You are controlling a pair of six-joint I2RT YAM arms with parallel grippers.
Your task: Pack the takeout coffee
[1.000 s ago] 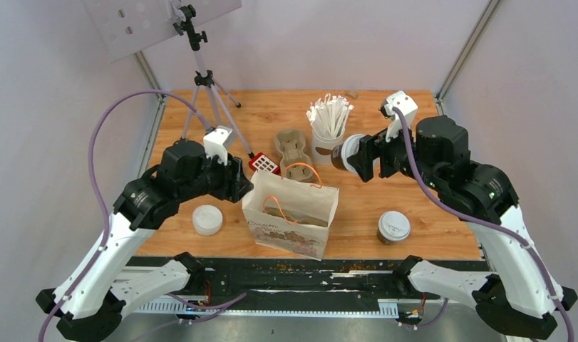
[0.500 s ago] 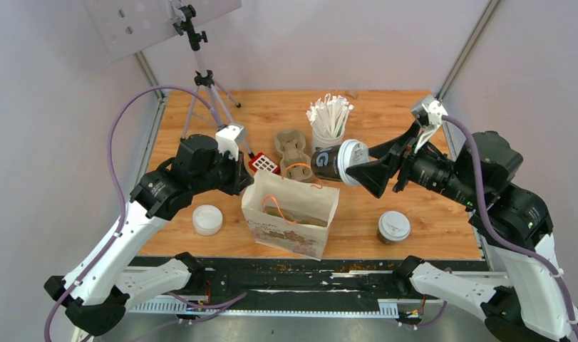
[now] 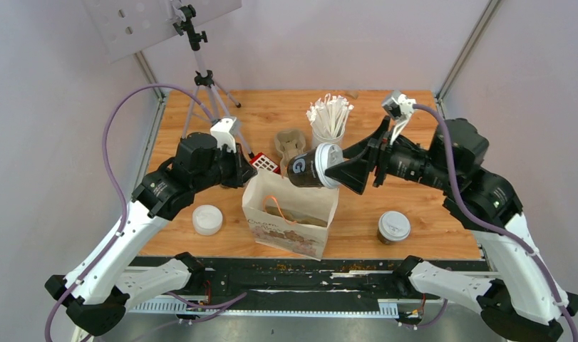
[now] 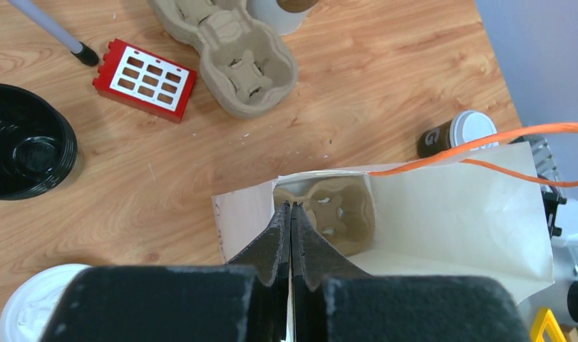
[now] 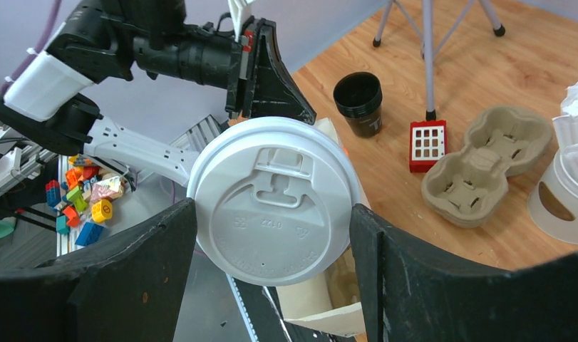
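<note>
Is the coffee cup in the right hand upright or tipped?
Tipped on its side: the top view shows the coffee cup lying sideways in the right hand, white lid facing the wrist, above the paper bag.

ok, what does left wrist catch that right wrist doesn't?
Only left wrist: a tray inside the bag, the second cup standing on the table, a loose white lid, and the left jaws shut on the bag's rim.
Only right wrist: the held cup, lid toward the camera, between the right jaws, plus the left arm and toy bricks.
Both: bag, red block, empty tray, black cups.
</note>
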